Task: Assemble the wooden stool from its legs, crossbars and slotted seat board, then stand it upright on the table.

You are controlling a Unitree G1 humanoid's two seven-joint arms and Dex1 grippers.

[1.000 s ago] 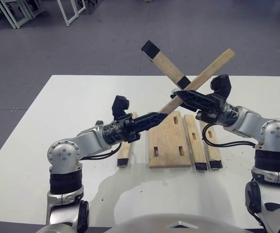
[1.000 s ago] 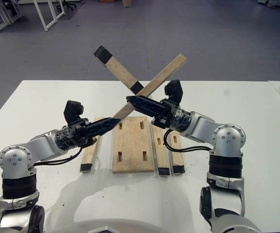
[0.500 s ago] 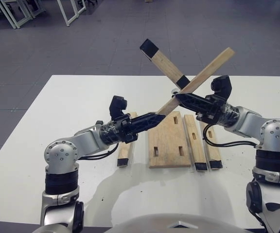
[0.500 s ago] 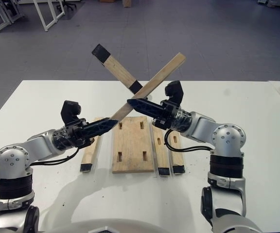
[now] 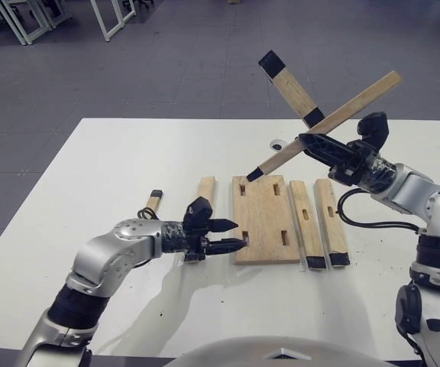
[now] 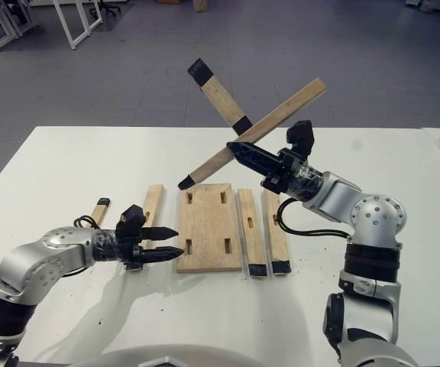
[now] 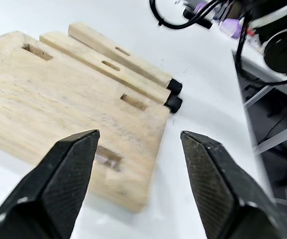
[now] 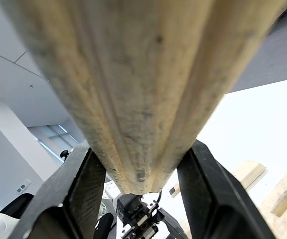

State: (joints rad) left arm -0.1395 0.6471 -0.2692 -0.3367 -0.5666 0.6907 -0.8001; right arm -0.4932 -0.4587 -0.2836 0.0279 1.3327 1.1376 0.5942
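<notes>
Left eye view has the right gripper (image 5: 305, 141) raised over the far right of the table (image 5: 90, 168), clamped on a long bar (image 5: 361, 95). The bar slants up to the right, and its dark lower end sits over the far left corner of the board (image 5: 264, 222). A black-ended leg (image 5: 292, 86) crosses the bar just beyond the gripper. The two seem joined there, though the crossing is too small to be sure. The board lies flat mid-table, slots up. A second leg (image 5: 302, 222) lies just right of it, with a third leg (image 5: 331, 225) beside that. A fourth leg (image 5: 204, 191) lies just left of the board, and a short piece (image 5: 153, 201) lies farther left. The left gripper (image 5: 241, 234) is low at the board's near left edge, fingers apart, holding nothing.
</notes>
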